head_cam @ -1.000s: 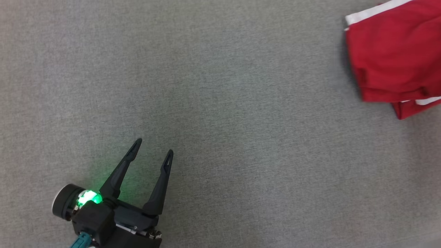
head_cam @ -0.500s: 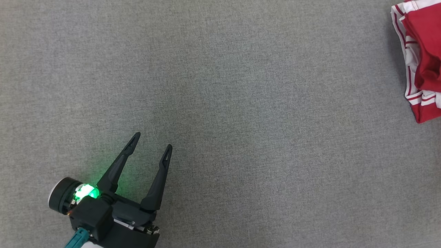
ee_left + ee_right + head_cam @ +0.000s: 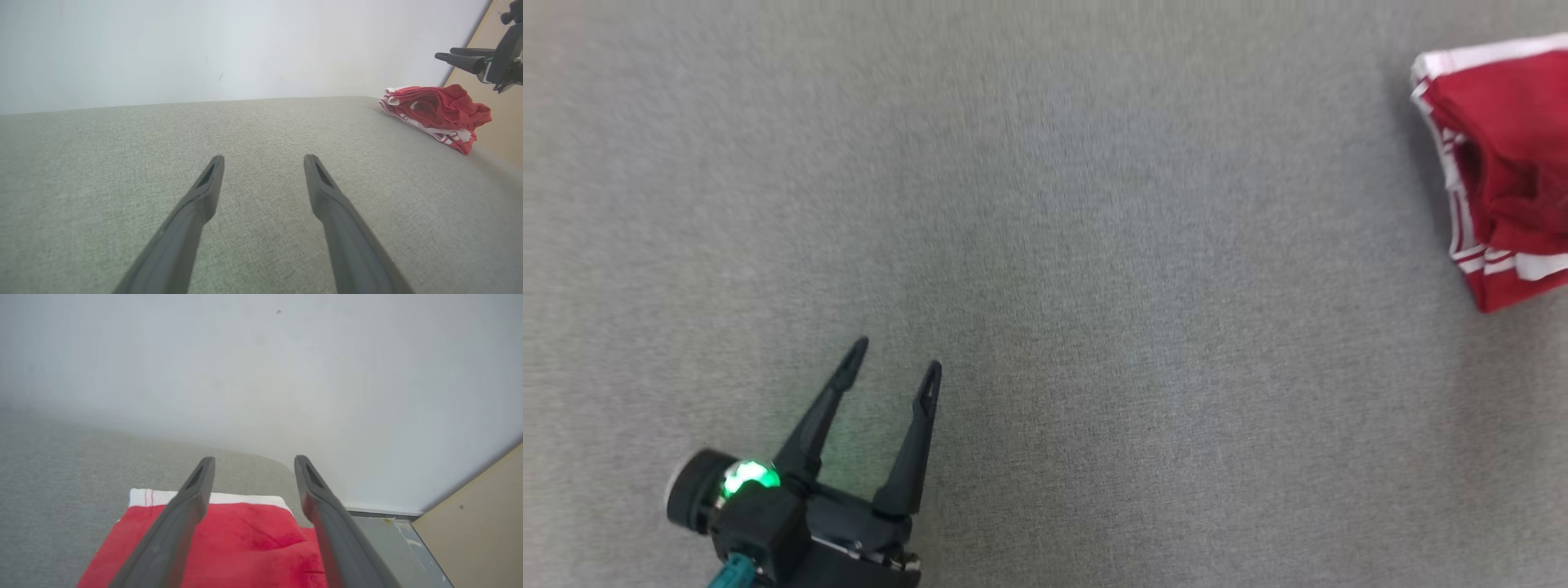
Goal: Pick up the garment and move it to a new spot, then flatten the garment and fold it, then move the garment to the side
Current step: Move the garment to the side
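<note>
The garment (image 3: 1507, 163) is red with white striped trim and lies folded at the right edge of the grey fabric surface (image 3: 1045, 245). The left wrist view shows the garment (image 3: 437, 110) far off to the right, with my right gripper (image 3: 445, 54) hovering above it, jaws apart. In the right wrist view the garment (image 3: 245, 543) lies below my open right gripper (image 3: 253, 463), nothing between the fingers. My left gripper (image 3: 897, 362) rests low at the lower left, open and empty, far from the garment; in its own wrist view the left gripper (image 3: 263, 161) points over bare fabric.
A pale wall (image 3: 261, 375) rises behind the surface. A tan panel (image 3: 478, 522) and a strip of grey floor (image 3: 388, 539) lie beyond the surface's right end, close to the garment.
The garment is still a folded stack at the right edge, released by the right gripper. The head view shifted slightly; the left gripper kept its pose.
</note>
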Tool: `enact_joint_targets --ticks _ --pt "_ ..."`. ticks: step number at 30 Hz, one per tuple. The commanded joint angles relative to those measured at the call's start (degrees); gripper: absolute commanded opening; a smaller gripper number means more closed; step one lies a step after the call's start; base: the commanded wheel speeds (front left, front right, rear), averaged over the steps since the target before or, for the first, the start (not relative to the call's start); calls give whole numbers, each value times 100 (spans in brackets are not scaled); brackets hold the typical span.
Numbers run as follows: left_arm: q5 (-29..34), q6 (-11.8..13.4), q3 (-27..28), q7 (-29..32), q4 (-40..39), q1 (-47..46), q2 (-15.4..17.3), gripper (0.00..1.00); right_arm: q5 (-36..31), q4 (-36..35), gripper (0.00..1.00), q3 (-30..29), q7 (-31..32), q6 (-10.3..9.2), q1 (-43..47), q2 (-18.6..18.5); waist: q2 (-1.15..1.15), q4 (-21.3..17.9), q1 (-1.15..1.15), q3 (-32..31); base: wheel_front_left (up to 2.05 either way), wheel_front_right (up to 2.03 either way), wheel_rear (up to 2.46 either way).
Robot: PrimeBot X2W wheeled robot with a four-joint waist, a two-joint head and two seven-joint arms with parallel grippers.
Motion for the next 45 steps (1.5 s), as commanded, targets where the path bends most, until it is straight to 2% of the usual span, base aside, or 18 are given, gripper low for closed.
enact_joint_targets --ticks 1,4,10,17,21,25,30,39,45 --pt "25 3 21 -16 21 123 -57 100 -88 -130 100 -90 -20 -16 276 34 0 83 0 -381 0 0 0" --pt "35 17 149 -16 108 289 -228 100 -190 -783 100 -210 -22 -16 855 447 0 149 0 -683 0 0 0" --pt "-137 204 581 -15 400 663 -610 100 -221 -1765 100 -327 -24 -16 1933 1127 0 309 0 -1253 0 0 0" --pt "-257 366 977 -15 653 908 -798 100 -461 -2683 100 -468 -24 -16 2981 1732 0 554 0 -1791 0 0 0" --pt "-407 345 1143 -15 777 1028 -850 100 -733 -3307 100 -761 -24 -16 3568 2050 0 641 0 -2082 0 0 0" --pt "-468 316 1226 -16 824 1143 -879 100 -1060 -3750 100 -772 -23 -16 4063 2203 0 659 0 -2339 0 0 0" --pt "-191 267 1197 -16 703 1313 -892 100 -1355 -4367 100 -951 -24 -16 4786 2443 0 705 0 -2587 0 0 0" --pt "224 152 1362 -16 318 1668 -933 100 -1446 -4734 100 -1217 -23 -16 5559 2771 0 634 0 -2797 0 0 0" --pt "299 63 1566 -16 106 1948 -969 100 -1320 -4784 100 -1074 -24 -16 5817 2852 0 528 0 -2871 0 0 0"
